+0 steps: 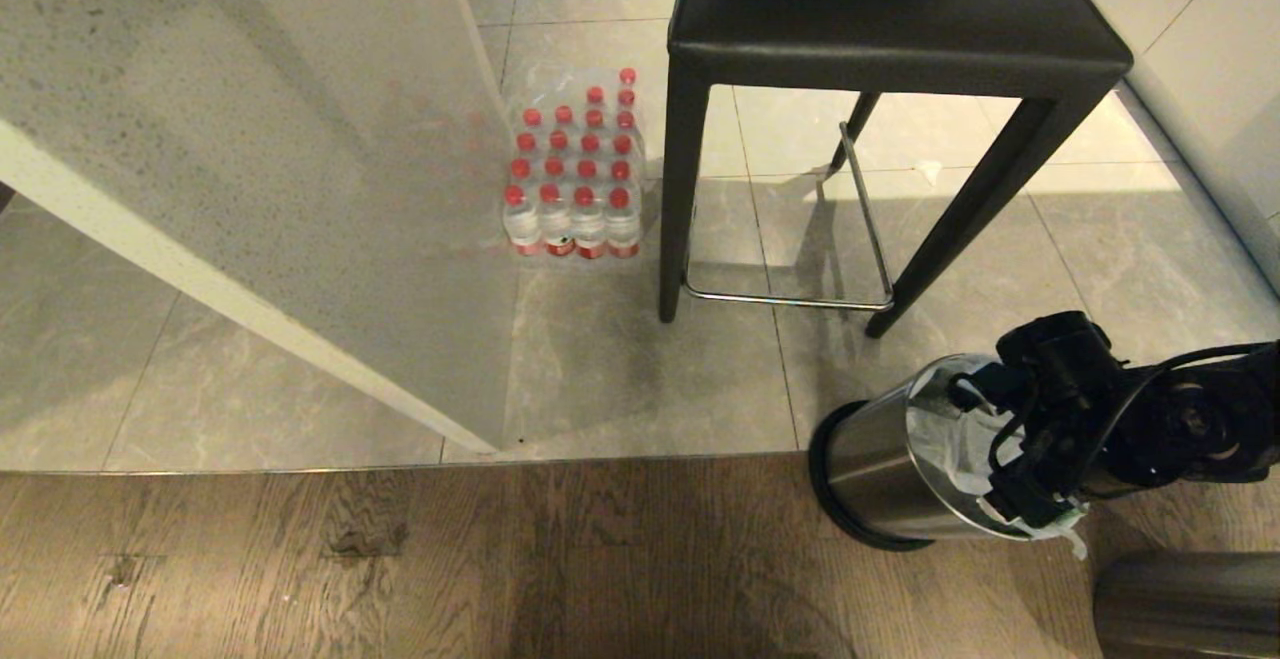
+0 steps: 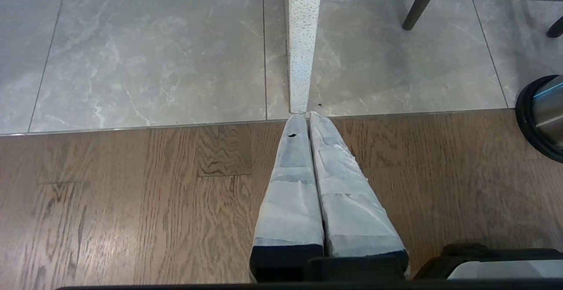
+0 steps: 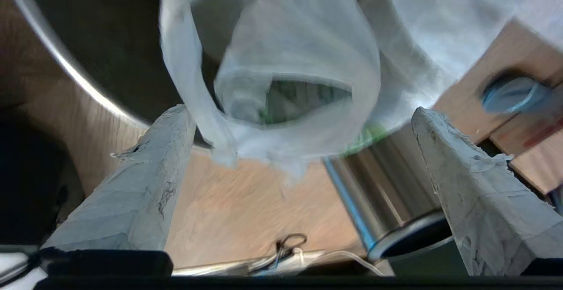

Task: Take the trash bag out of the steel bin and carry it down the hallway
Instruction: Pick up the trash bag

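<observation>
Translucent white trash bag (image 3: 299,83), draping from the steel bin (image 1: 890,469) mouth, is hanging apparently just ahead of and between the right claw (image 3: 303,149) fingers, which are standing wide apart, nothing gripped.

Steel bin (image 1: 880,469) near stool (image 1: 890,29), trash bag (image 1: 950,429) inside, bottle pack (image 1: 575,169) left of stool

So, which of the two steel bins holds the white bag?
The steel bin nearer the stool, with the open right gripper at the white bag. The other bin shows no bag.
</observation>
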Available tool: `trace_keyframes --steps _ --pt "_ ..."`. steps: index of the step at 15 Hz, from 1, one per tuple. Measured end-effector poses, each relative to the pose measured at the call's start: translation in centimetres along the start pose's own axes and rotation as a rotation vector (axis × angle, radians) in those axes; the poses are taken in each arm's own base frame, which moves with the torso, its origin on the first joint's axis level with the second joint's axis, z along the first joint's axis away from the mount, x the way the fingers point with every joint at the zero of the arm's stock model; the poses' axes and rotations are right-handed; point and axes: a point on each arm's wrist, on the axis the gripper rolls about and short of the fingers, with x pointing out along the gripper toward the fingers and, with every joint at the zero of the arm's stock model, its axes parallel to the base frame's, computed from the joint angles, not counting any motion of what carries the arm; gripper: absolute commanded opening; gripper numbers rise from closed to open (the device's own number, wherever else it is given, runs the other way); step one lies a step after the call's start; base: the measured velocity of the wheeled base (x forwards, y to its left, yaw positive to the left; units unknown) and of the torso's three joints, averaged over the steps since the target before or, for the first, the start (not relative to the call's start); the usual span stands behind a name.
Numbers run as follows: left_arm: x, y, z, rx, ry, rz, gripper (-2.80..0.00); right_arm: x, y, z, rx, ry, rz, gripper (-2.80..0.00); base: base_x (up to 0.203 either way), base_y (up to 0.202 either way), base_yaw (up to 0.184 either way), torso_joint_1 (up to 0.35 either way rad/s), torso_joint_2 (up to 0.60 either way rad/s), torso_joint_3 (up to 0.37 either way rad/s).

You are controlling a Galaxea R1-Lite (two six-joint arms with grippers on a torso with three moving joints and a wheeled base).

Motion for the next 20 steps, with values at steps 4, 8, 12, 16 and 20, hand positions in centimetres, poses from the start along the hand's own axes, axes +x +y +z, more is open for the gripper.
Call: trace_keyframes --steps 4,8,12,16,20 --pt "0.0 0.0 0.0 0.0 0.0 0.0 -2.8 0.6 -0.1 1.0 -0.038 -0.053 -0.024 0.0 0.0 0.0 0.0 0.0 0.0 0.0" --pt "0.0 0.0 0.0 0.0 0.0 0.0 -2.8 1.3 -0.2 1.4 -0.03 -0.084 -0.041 0.0 0.0 0.0 0.0 0.0 0.0 0.0" --pt "0.0 0.0 0.0 0.0 0.0 0.0 -2.8 2.0 -0.7 1.1 -0.028 -0.048 -0.085 0.0 0.0 0.0 0.0 0.0 0.0 0.0" --pt "0.0 0.0 0.0 0.0 0.0 0.0 -2.8 2.7 -1.1 1.5 0.009 -0.068 -0.106 0.0 0.0 0.0 0.0 0.0 0.0 0.0" --pt "0.0 0.0 0.0 0.0 0.0 0.0 -2.8 3.8 -0.7 1.8 0.009 -0.069 -0.084 0.0 0.0 0.0 0.0 0.0 0.0 0.0"
